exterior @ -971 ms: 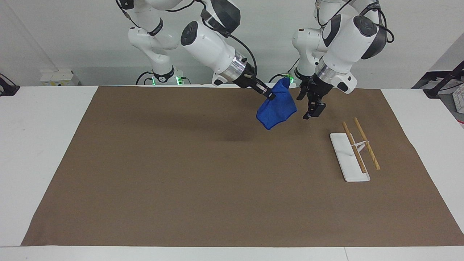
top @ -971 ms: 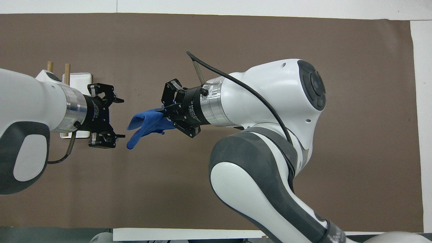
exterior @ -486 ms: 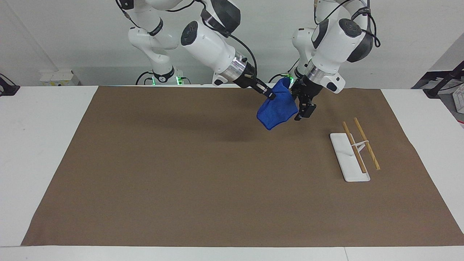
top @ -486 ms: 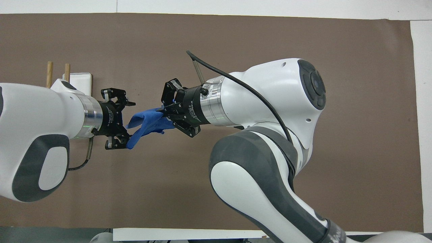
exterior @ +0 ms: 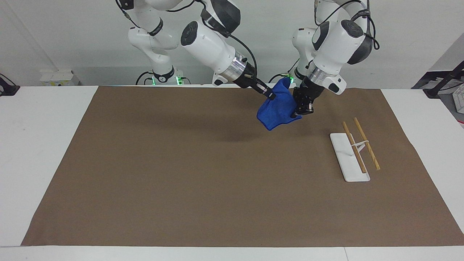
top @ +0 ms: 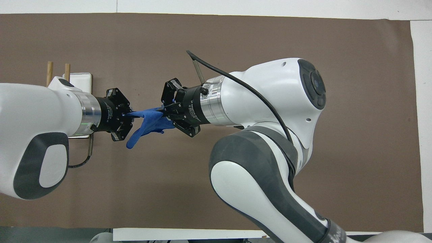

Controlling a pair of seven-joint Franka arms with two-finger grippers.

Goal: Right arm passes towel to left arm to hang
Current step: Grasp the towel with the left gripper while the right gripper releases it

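Note:
The blue towel hangs in the air over the brown mat, stretched between both grippers; it also shows in the overhead view. My right gripper is shut on the towel's upper edge, also seen in the overhead view. My left gripper is shut on the towel's edge at the end toward the rack, also seen in the overhead view. The rest of the towel droops below the two grippers.
A rack with a white base and two wooden bars stands on the brown mat toward the left arm's end, farther from the robots than the towel. The overhead view shows part of its base.
My left gripper has moved in from the rack's end to the towel and shut its open fingers on the towel's edge. The right gripper has held the towel still.

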